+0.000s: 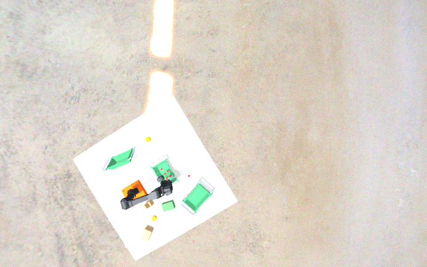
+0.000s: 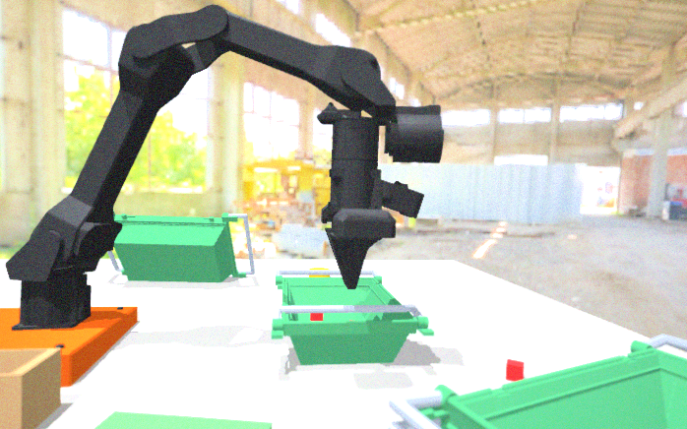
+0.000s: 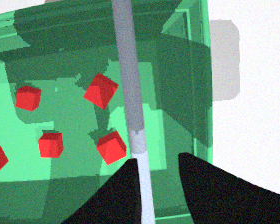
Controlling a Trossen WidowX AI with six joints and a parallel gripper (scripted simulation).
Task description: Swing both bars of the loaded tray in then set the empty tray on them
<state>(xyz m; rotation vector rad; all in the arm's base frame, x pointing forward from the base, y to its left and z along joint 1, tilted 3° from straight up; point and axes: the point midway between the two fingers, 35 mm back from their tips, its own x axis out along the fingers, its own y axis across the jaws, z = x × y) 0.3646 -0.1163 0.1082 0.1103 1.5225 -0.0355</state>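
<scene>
From here I see smooth, matt green plastic on the loaded tray (image 1: 158, 165) (image 2: 348, 343) (image 3: 81, 175). Its near bar (image 2: 341, 309) (image 3: 127, 65) looks like smooth, dull grey metal, though grain blurs my view. My arm (image 1: 142, 198) (image 2: 117, 144) has a matt black finish; the open box (image 2: 39, 383) seems wooden.

White tabletop (image 1: 175, 129) (image 2: 218, 394), lower left of the top frame: loaded green tray (image 1: 159, 165) (image 2: 347, 348) (image 3: 181, 117) mid-table, a tipped green tray (image 1: 119, 160) (image 2: 175, 261) to its upper left, and an upright empty green tray (image 1: 197, 196) (image 2: 559, 397) to its lower right, loose red cube (image 1: 189, 176) (image 2: 515, 369) between those two. Orange base plate (image 1: 138, 183) (image 2: 111, 319) left of the loaded tray; open tan box (image 1: 148, 204) (image 2: 36, 383), green block (image 1: 168, 206) (image 2: 186, 420), yellow piece (image 1: 154, 218) and pale tan block (image 1: 147, 233) toward the bottom corner, another yellow piece (image 1: 148, 139) near the top.
</scene>
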